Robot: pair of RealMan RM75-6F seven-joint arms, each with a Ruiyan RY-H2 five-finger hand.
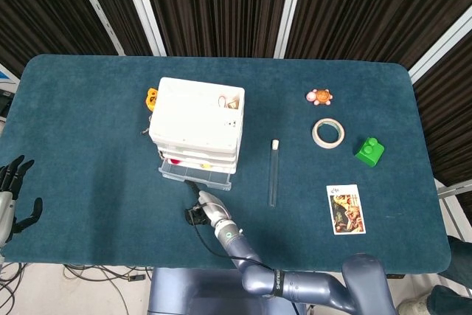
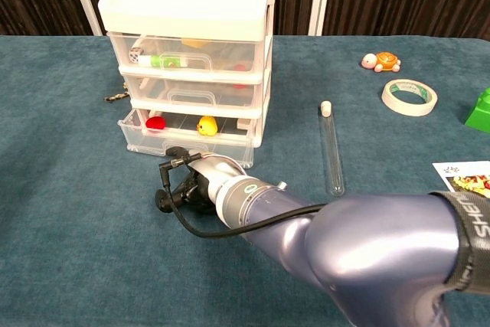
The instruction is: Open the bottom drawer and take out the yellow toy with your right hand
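Your right hand (image 2: 200,183) sat at the front of the bottom drawer (image 2: 184,143), and your forearm hid the fingers, so I could not tell whether they gripped the handle or were merely hooked on it. The drawer stood partly pulled out from the white cabinet (image 1: 195,116), probably far enough to reach in from above. The yellow toy (image 2: 207,125) lay inside it, near the middle, just beside a red piece (image 2: 155,122) to its left. It looked small, rounded and duck-like, seen through the clear plastic. Your left hand (image 1: 13,197) hovered above the table's left side, fingers spread, holding nothing.
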